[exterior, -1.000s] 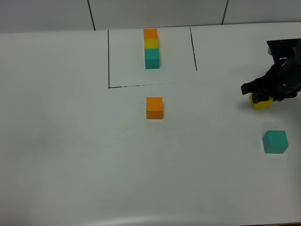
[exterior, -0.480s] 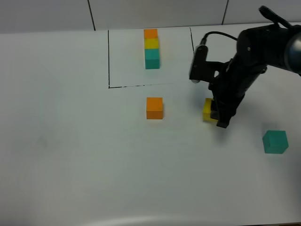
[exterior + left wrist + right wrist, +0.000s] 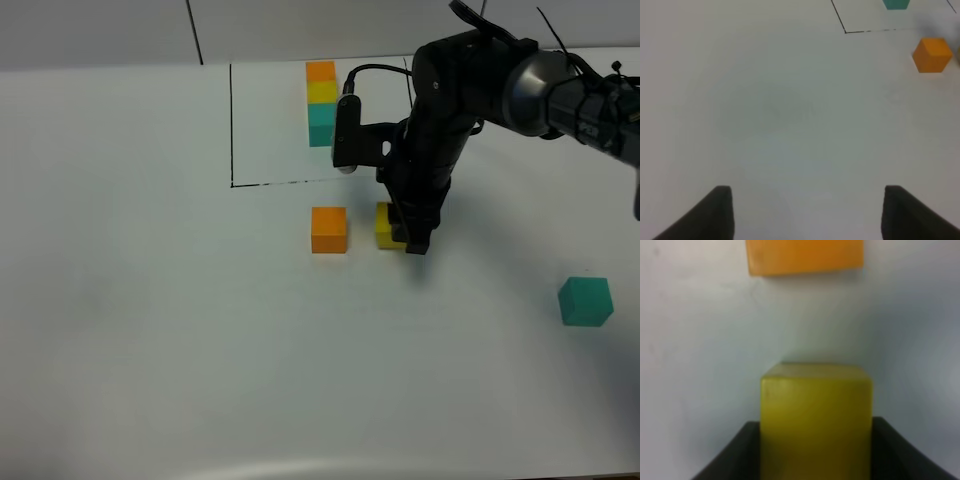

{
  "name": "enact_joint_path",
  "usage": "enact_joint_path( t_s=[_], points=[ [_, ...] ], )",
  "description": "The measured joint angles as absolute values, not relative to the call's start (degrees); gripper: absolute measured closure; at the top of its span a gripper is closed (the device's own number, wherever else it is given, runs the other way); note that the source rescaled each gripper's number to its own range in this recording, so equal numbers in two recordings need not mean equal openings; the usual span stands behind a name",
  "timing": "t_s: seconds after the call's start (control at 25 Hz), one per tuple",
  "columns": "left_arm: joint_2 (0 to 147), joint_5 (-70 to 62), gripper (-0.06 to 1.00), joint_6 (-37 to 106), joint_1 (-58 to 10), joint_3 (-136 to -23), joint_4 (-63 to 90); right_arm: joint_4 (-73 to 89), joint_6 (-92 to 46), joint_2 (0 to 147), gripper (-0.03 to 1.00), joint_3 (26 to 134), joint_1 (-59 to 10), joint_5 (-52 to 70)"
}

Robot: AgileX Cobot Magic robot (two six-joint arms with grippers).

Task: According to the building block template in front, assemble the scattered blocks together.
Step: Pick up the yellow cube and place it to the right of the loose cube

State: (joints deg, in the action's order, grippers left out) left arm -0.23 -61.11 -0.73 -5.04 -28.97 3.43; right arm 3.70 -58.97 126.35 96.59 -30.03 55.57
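The template (image 3: pixel 322 103) is a joined row of orange, yellow and teal cubes at the back, inside black drawn lines. The loose orange cube (image 3: pixel 328 229) sits in front of the frame. My right gripper (image 3: pixel 404 232) is shut on the yellow cube (image 3: pixel 387 226), just right of the orange one with a small gap. In the right wrist view the yellow cube (image 3: pixel 816 415) sits between the fingers, and the orange cube (image 3: pixel 805 256) lies ahead. The teal cube (image 3: pixel 585 301) sits alone at the far right. My left gripper (image 3: pixel 807 215) is open and empty over bare table.
The black frame line (image 3: pixel 231 125) runs left of the template, and its front line (image 3: pixel 290 182) passes just behind the orange cube. The left wrist view shows the orange cube (image 3: pixel 932 54) and the template's teal end (image 3: pixel 896 4) far off.
My right arm has carried the yellow cube leftward from the table's right edge to just beside the orange cube. The orange and teal cubes have not moved.
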Motion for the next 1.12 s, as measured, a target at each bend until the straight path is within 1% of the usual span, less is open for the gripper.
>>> enact_joint_path(
  t_s=[0.2,1.12],
  points=[
    [-0.2,-61.1,0.60,-0.7,-5.0,-29.0,3.4,3.6,-59.0,129.9,0.95,100.5,-30.6,58.2],
    [-0.2,-61.1,0.60,-0.7,-5.0,-29.0,3.4,5.8,-60.4,131.0,0.95,101.2,-32.7,55.3]
  ],
)
